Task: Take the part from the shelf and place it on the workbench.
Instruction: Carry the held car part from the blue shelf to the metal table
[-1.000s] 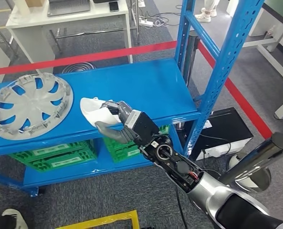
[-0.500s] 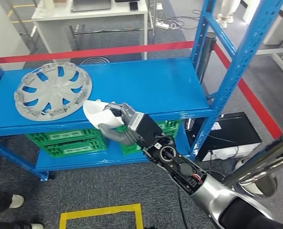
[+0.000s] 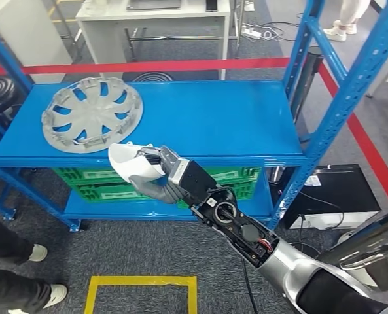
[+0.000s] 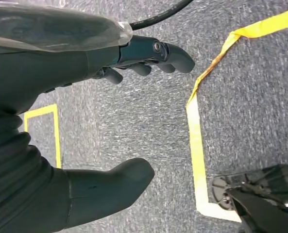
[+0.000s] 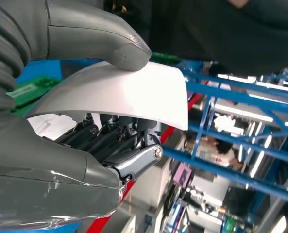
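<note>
right robot hand (image 3: 157, 175) is gripping the white part (image 3: 127, 162), thumb under it, fingers over it | part is hanging just off the front edge of the blue shelf (image 3: 216, 124) | grey hubcap (image 3: 91, 114) is lying near the shelf's left end | left robot hand (image 4: 109, 116) is hanging spread above carpet

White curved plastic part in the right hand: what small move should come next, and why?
Probably draw the right hand back, away from the blue metal shelf. The white curved plastic part is already gripped between thumb and fingers and sits at the shelf's front edge, near the grey hubcap, so it should clear the shelf before going to the workbench.
</note>
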Action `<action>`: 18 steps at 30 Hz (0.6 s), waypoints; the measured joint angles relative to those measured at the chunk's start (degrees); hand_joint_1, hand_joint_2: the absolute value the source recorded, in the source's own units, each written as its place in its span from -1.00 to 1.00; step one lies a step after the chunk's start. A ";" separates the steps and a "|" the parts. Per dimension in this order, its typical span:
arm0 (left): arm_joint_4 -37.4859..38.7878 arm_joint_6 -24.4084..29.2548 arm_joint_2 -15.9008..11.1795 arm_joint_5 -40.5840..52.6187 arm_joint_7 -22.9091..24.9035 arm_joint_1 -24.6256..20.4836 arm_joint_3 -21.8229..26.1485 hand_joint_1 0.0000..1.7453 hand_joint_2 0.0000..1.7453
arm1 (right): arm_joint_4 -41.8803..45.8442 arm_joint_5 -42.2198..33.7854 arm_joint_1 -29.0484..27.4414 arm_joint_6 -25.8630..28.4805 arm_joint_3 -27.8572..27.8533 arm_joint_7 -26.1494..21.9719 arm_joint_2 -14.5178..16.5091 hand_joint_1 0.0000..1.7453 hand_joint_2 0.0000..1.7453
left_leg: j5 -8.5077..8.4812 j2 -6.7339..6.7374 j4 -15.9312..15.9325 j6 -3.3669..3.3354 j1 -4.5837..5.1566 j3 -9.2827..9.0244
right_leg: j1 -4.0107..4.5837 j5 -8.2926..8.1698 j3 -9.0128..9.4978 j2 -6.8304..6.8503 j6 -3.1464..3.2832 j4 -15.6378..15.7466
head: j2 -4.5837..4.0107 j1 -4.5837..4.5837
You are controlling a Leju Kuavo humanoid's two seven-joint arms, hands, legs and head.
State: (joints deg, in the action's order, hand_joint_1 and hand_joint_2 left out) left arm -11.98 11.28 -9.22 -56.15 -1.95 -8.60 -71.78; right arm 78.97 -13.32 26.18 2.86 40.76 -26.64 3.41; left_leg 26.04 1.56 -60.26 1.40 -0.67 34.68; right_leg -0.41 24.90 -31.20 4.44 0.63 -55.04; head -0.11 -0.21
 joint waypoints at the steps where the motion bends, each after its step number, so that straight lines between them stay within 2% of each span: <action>1: 0.00 0.13 -0.14 -0.05 -0.21 0.00 0.00 -1.00 1.00 | -0.01 -0.02 -0.01 -0.16 0.01 -0.04 0.00 0.68 1.00 | -1.28 1.07 3.68 -0.46 0.33 -1.80 | 0.13 0.07 0.06 0.54 -0.15 -0.01 | 0.00 -0.03; 2: 0.00 0.21 -0.28 -0.15 -0.36 0.02 0.00 -1.00 1.00 | -0.05 -0.07 -0.04 -0.39 0.02 -0.14 0.01 0.68 1.00 | -1.90 1.82 5.89 -0.86 0.65 -2.80 | 0.23 0.13 0.12 1.04 -0.37 -0.02 | 0.00 -0.06; 3: 0.01 0.24 -0.43 -0.27 -0.37 0.12 0.00 -1.00 1.00 | -0.13 -0.14 -0.08 -0.65 0.07 -0.29 0.06 0.68 1.00 | -2.00 2.02 6.74 -1.17 0.91 -3.02 | 0.29 0.18 0.18 1.52 -0.63 0.01 | 0.00 -0.10; 5: 0.02 0.21 -0.72 -0.52 0.22 0.51 0.00 -1.00 1.00 | -0.42 -0.28 -0.13 -1.14 0.20 -0.72 0.25 0.68 1.00 | -2.30 0.65 6.97 -1.60 0.82 -2.94 | 0.29 0.36 0.39 2.11 -1.33 0.06 | 0.00 -0.18; 6: 0.02 0.15 -0.81 -0.64 0.80 0.72 0.00 -1.00 1.00 | -0.61 -0.32 -0.13 -1.32 0.27 -0.99 0.37 0.68 1.00 | -2.47 0.04 7.21 -1.84 0.64 -3.04 | 0.21 0.86 0.32 1.37 -1.66 -0.42 | 0.00 -0.26; 7: 0.02 0.09 -0.87 -0.77 1.44 0.84 0.00 -1.00 1.00 | -0.78 -0.33 -0.14 -1.48 0.34 -1.26 0.46 0.68 1.00 | -2.69 -0.57 7.45 -2.12 0.44 -3.17 | 0.14 2.01 -0.28 0.06 -1.95 -2.05 | 0.00 -0.40; 9: 0.02 -0.02 -0.87 -1.00 2.37 0.87 0.01 -1.00 1.00 | -1.25 -0.30 -0.30 -1.75 0.43 -1.73 0.54 0.68 1.00 | -2.92 -1.84 7.65 -2.49 0.29 -3.23 | -0.03 5.76 -3.21 -2.93 -2.28 -8.87 | 0.00 -0.79; 10: 0.02 -0.03 -0.84 -1.09 2.52 0.85 0.01 -1.00 1.00 | -1.56 -0.21 -0.45 -1.92 0.45 -1.92 0.54 0.68 1.00 | -2.96 -2.59 7.63 -2.60 0.30 -3.19 | -0.07 7.56 -5.14 -3.67 -2.33 -13.05 | 0.00 -0.98; 11: 0.02 -0.03 -0.79 -1.15 2.38 0.88 0.02 -1.00 1.00 | -1.91 -0.12 -0.62 -2.19 0.45 -2.11 0.53 0.68 1.00 | -2.96 -3.42 7.59 -2.62 0.32 -3.16 | -0.09 8.42 -6.58 -3.99 -2.37 -16.04 | 0.00 -1.14; 12: 0.02 0.00 -0.72 -1.19 2.02 0.95 0.03 -1.00 1.00 | -2.23 -0.03 -0.74 -2.50 0.45 -2.31 0.52 0.68 1.00 | -2.95 -4.29 7.50 -2.62 0.32 -3.15 | -0.10 8.18 -7.16 -4.16 -2.36 -17.10 | 0.00 -1.28; 13: 0.02 0.11 -0.61 -1.20 1.39 1.02 0.04 -1.00 1.00 | -2.47 0.04 -0.77 -2.84 0.45 -2.50 0.53 0.68 1.00 | -2.93 -5.17 7.37 -2.59 0.31 -3.16 | -0.13 6.81 -6.66 -4.31 -2.28 -15.80 | 0.00 -1.46; 14: 0.02 0.31 -0.48 -1.20 0.56 1.09 0.06 -1.00 1.00 | -2.65 0.05 -0.74 -3.21 0.43 -2.64 0.54 0.68 1.00 | -2.88 -6.03 7.20 -2.52 0.31 -3.17 | -0.15 4.65 -5.20 -4.72 -2.14 -12.48 | 0.00 -1.63; 16: 0.02 0.83 -0.06 -1.23 -1.08 1.07 0.16 -1.00 1.00 | -2.90 0.08 -0.56 -3.78 0.34 -2.80 0.55 0.68 1.00 | -2.71 -7.53 6.72 -2.23 0.31 -2.95 | -0.33 1.01 -1.71 -7.30 -1.77 -4.40 | 0.00 -1.87; 17: 0.02 1.06 0.12 -1.28 -1.70 1.00 0.25 -1.00 1.00 | -2.98 0.17 -0.49 -3.99 0.28 -2.82 0.56 0.68 1.00 | -2.68 -8.19 6.52 -1.97 0.25 -2.69 | -0.37 0.17 -0.64 -8.39 -1.64 -1.81 | 0.00 -1.86; 18: 0.02 1.20 0.26 -1.34 -2.08 1.01 0.33 -1.00 1.00 | -3.03 0.33 -0.45 -4.16 0.22 -2.82 0.58 0.68 1.00 | -2.69 -8.82 6.42 -1.64 0.16 -2.40 | -0.31 0.04 -0.17 -9.07 -1.48 -0.57 | 0.00 -1.83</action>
State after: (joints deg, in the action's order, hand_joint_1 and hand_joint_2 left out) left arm -11.96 12.47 -8.96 -57.49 -4.03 -7.59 -71.45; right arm 75.94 -13.00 25.73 -1.30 40.99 -29.46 3.99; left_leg 23.35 -7.26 -53.84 -0.24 -0.52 32.28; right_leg -0.72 24.93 -31.37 -4.63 -0.85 -55.61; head -0.11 -2.04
